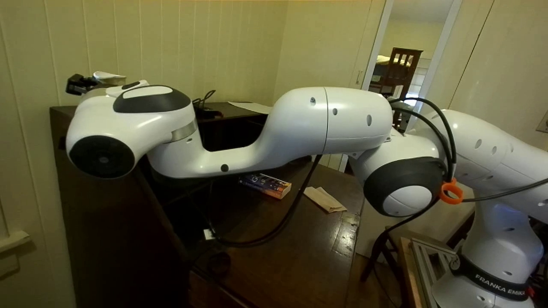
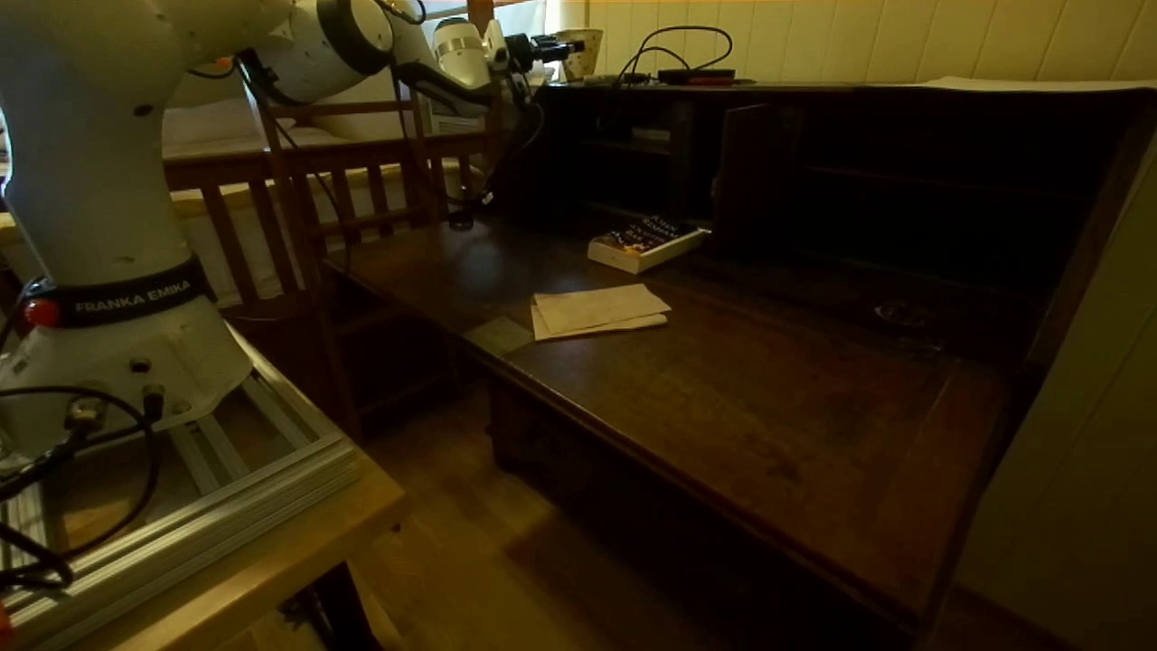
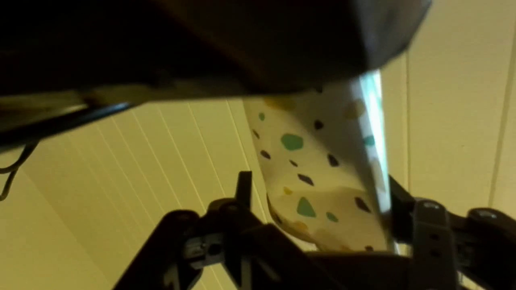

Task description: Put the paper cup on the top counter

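The paper cup (image 2: 586, 60) is pale with small coloured flecks. In an exterior view it is upright at the end of the top counter (image 2: 813, 88), its base level with the counter; I cannot tell if it touches. The cup also shows in an exterior view (image 1: 112, 79), partly behind the arm, above the dark top counter (image 1: 233, 110). My gripper (image 2: 565, 48) is at the cup's side. In the wrist view the cup (image 3: 318, 169) is between the spread fingers of the gripper (image 3: 320, 193). A gap shows at the left finger; the right finger is close against or beside the cup.
A black device with cables (image 2: 696, 75) and a white paper (image 1: 250, 107) lie on the top counter. A book (image 2: 644, 242) and a folded tan card (image 2: 598, 310) lie on the lower desk leaf (image 2: 768, 407). A large dark shape (image 3: 201, 44) covers the wrist view's top.
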You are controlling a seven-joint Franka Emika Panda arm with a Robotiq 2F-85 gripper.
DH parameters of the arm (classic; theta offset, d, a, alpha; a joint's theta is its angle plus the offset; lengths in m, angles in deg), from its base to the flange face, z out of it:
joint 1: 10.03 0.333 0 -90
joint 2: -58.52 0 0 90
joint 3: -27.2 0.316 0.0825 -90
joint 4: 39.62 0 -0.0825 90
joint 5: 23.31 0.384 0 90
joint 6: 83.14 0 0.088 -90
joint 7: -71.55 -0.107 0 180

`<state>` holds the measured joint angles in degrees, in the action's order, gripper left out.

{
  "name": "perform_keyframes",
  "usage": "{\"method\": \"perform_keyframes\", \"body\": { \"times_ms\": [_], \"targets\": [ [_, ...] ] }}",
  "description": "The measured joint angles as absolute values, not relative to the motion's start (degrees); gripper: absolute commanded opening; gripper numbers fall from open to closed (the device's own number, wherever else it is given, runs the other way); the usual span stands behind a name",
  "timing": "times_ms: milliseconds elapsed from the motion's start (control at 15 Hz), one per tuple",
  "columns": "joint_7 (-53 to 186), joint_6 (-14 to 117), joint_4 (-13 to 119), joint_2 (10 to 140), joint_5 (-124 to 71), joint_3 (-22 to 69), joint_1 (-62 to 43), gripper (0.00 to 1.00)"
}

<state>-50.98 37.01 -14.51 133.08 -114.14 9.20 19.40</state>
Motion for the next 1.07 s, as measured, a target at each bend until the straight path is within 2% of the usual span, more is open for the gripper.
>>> {"method": "perform_keyframes", "body": {
  "times_ms": [1067],
  "targets": [
    [-30.45,37.09,-16.62,121.33,-113.92,12.42,23.12,1.00]
  ]
}}
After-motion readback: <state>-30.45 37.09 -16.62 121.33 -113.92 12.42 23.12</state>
